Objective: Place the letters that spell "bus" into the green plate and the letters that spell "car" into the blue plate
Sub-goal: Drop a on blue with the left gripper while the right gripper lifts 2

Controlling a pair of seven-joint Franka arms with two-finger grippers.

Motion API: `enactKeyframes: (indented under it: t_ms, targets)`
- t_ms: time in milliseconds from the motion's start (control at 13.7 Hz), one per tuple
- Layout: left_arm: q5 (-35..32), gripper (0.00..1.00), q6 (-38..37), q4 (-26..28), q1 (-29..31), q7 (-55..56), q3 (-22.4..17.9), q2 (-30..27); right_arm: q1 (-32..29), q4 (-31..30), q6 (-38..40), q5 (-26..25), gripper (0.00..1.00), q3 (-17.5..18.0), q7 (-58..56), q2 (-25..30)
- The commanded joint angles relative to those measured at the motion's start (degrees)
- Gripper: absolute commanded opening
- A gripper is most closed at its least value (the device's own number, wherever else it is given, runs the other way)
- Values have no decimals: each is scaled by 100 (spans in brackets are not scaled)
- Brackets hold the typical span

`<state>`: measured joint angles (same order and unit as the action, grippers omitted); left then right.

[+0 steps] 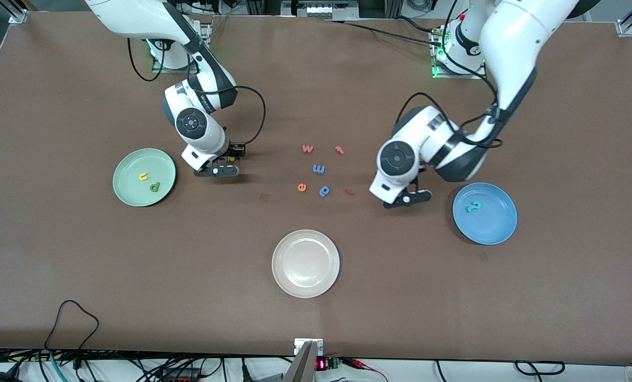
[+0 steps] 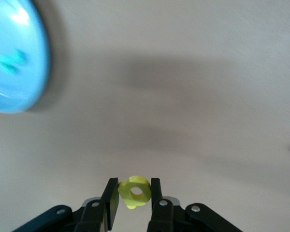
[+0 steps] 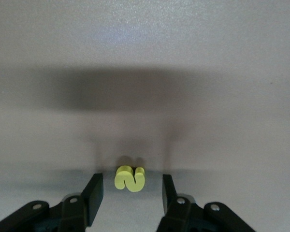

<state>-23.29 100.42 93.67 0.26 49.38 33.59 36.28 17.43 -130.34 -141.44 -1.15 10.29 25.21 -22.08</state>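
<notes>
Mint-green, the green plate [image 1: 128,187] carries two letters, a yellow u [image 1: 143,176] and a dark green b [image 1: 154,186]. Just beside it my right pincer [image 1: 230,161] straddles one yellow s [image 3: 129,179] on the worktop [image 1: 316,313], fingers apart, not gripping. Six loose letters lie mid-worktop. My left pincer [image 2: 131,203] clamps one yellow a [image 2: 134,192] near the blue plate [image 1: 499,228], which carries one teal letter [image 1: 473,206].

The left arm reaches down from its base, its hand [image 1: 414,198] raised over the counter, fingers [image 2: 156,195] pressed on a small yellow letter [image 2: 134,192]. The right arm bends down likewise, its hand [image 1: 224,171] low, fingers [image 3: 93,192] spread apart.
</notes>
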Motion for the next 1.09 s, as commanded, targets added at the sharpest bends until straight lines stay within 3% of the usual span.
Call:
enactKeyframes:
  t_ms: [0,291,583,729,802,874,1020]
  targets:
    - [-307,19,-251,-192,683,-1251,-10,-6,15,-27,-59,27,58,0,342,11]
    - [-369,20,55,-280,1625,-2913,-27,46,50,-27,-68,27,57,0,642,-24]
    - [-598,23,443,-192,2030,-3513,-115,353,111,-27,-77,27,56,0,660,-68]
    - [-598,29,540,-69,2031,-3567,-115,407,138,-27,-86,27,56,0,660,-68]
    - [-589,48,523,-69,2039,-3567,-115,398,147,-27,-86,27,54,0,660,-68]
    - [-589,99,488,-69,2022,-3550,-115,372,147,-27,-86,27,53,0,660,-68]
    - [-589,100,252,-147,2039,-3576,-54,258,147,-27,-86,27,49,0,652,-77]
